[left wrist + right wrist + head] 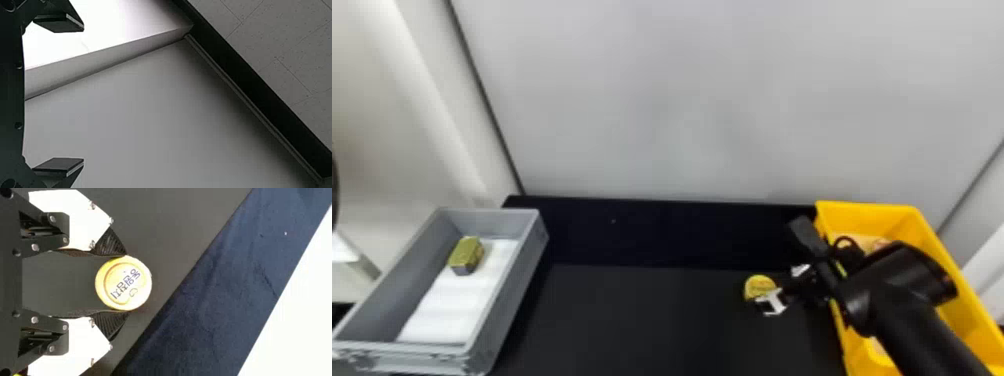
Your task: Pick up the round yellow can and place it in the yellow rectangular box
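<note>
Black and spread wide, the left gripper (83,94) hangs idle as the right gripper (126,283) holds the yellow can (759,286), dark lettering (127,284) printed on its round end, by opposite sides at the bench (642,320). An even squeeze, then a lift above the rim, should suit the short carry rightward into the yellow box (867,215).

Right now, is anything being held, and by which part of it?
The round yellow can, by opposite sides of its round wall, between the right gripper's fingertips.
</note>
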Tool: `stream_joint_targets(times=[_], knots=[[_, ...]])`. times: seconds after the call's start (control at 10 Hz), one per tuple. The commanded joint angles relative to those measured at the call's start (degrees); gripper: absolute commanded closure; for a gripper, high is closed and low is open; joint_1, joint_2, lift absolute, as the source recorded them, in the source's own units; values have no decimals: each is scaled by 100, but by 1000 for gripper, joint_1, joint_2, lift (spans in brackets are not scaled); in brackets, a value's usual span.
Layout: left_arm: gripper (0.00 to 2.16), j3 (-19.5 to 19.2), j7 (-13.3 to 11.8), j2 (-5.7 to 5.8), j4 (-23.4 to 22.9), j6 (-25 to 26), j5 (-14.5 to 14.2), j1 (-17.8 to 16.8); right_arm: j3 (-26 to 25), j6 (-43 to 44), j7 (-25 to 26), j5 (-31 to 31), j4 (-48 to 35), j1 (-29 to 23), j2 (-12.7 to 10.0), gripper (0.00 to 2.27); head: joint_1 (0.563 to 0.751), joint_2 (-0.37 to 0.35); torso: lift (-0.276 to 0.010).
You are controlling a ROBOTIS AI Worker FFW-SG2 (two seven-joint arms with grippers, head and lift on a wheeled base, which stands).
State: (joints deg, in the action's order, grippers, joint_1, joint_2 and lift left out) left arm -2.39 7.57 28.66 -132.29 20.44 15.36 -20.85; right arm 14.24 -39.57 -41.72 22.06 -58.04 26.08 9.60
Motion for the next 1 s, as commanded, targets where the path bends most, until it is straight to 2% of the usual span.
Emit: stream_joint_targets(times=[0.0, 0.2, 0.3, 0.4, 0.6, 0.7, 0.9], knots=[[84, -104, -1, 45, -104, 119, -6, 81, -123, -862, -233, 168, -1262, -323, 86, 650, 663, 54, -10], [84, -219, 26, -17, -148, 199, 2, 134, -167, -1407, -532, 353, -2167, -332, 112, 650, 663, 54, -10], [84, -245, 8, -8, -166, 207, 2, 116, -290, -1662, -814, 643, -2677, -358, 112, 650, 663, 54, -10], [84, -219, 8, 80, -166, 234, 2, 108, -343, -1891, -946, 828, -3152, -402, 217, 650, 663, 54, -10], [84, -192, 17, 62, -166, 322, -6, 99, -642, -2295, -1289, 1276, -3828, -367, 402, 650, 663, 54, -10], [84, -157, 17, 45, -166, 304, 2, 72, -853, -2436, -1570, 1663, -4136, -349, 420, 650, 663, 54, -10], [84, -139, 17, 54, -174, 383, 2, 64, -1284, -2673, -1816, 2085, -4646, -367, 525, 650, 663, 54, -10]])
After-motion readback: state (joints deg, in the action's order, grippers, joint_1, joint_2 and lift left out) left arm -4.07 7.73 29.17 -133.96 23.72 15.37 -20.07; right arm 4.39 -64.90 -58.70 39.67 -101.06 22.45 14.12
